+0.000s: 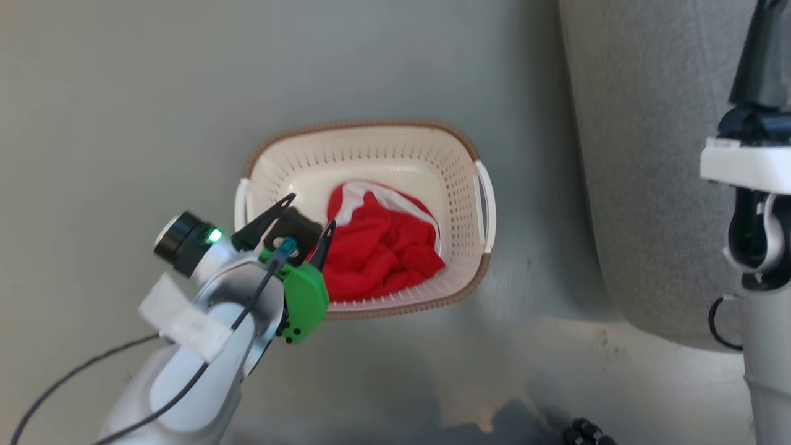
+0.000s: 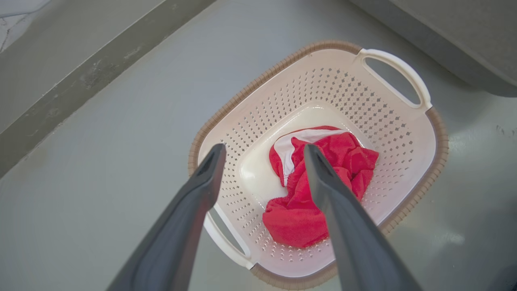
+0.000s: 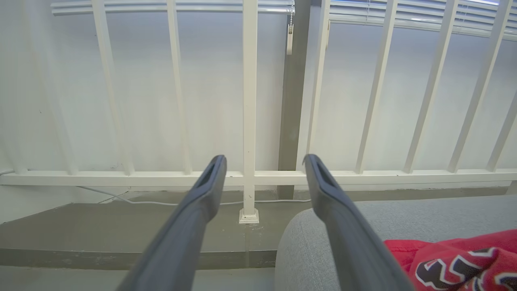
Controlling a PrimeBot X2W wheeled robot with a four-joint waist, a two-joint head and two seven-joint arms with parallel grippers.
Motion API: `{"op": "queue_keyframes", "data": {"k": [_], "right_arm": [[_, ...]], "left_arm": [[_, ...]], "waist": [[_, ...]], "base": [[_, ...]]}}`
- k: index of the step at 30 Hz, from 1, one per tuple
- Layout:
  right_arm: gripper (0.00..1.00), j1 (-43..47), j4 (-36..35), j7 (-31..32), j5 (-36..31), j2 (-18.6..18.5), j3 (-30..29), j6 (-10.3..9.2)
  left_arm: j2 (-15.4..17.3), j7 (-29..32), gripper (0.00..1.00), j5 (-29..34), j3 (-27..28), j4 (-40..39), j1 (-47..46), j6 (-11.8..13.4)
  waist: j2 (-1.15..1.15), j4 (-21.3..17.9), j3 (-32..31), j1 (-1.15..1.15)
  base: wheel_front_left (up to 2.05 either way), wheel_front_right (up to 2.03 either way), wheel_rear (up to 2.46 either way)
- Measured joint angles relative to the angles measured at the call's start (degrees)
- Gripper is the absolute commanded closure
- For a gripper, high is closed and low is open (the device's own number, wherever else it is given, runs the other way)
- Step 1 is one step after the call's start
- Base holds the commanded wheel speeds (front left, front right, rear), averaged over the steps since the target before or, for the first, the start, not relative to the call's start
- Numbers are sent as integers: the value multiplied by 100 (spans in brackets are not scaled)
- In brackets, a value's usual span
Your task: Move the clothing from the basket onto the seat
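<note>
The white perforated basket point(image 1: 383, 154) with a brown rim stands on the grey floor and holds one crumpled red garment with white trim point(image 1: 377, 244). My left gripper point(image 1: 309, 213) hangs open above the basket's near-left part, nothing between its fingers; in the left wrist view the open gripper point(image 2: 264, 151) points down at the red garment point(image 2: 299, 214) in the basket point(image 2: 335, 81). My right gripper point(image 3: 264, 161) is open and empty, held above the grey seat point(image 3: 424, 214), where a second red garment with black-and-white lettering point(image 3: 456, 262) lies. The seat point(image 1: 655, 154) rises right of the basket.
A white railing point(image 3: 248, 101) and a wall stand beyond the seat. A raised floor ledge point(image 2: 80, 76) runs behind the basket. The right arm's pale body point(image 1: 751, 185) stands at the far right. Dark cables point(image 1: 55, 383) trail from the left arm.
</note>
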Motion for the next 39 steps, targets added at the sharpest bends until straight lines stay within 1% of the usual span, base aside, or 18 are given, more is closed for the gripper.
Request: {"op": "queue_keyframes", "data": {"k": [9, 13, 17, 22, 31, 33, 39], "right_arm": [[0, -389, -38, -51, 0, -4, -45, 0], [0, -580, -48, -69, 0, 23, 1, 2], [0, -734, -44, -79, 0, 65, 101, 10], [0, -886, -18, -125, 0, 189, 236, 38], [0, -1065, 151, -177, 2, 327, 420, 78], [0, -1119, 199, -177, 23, 367, 468, 111], [0, -1152, 289, -192, 35, 407, 539, 112]], "left_arm": [[-14, 334, 0, 330, -602, 828, -588, -177], [-2, 421, 0, 443, -887, 1136, -771, -187], [1, 433, 0, 486, -1055, 1351, -965, -187], [36, 434, 0, 486, -1317, 1614, -1146, -188], [138, 486, 0, 352, -2287, 2035, -1415, -188], [196, 487, 0, 240, -2401, 2107, -1485, -188], [349, 533, 0, 47, -2590, 2364, -1686, -188]], "waist": [[0, -125, 695, 0], [0, -202, 945, 0], [0, -298, 1155, 0], [0, -451, 1343, 0], [0, -757, 1554, -1], [0, -823, 1585, -1], [0, -1029, 1663, -1]], "base": [[0, 0, 0], [0, 0, 0], [0, 0, 0], [0, 0, 0], [0, 0, 0], [0, 0, 0], [0, 0, 0]]}}
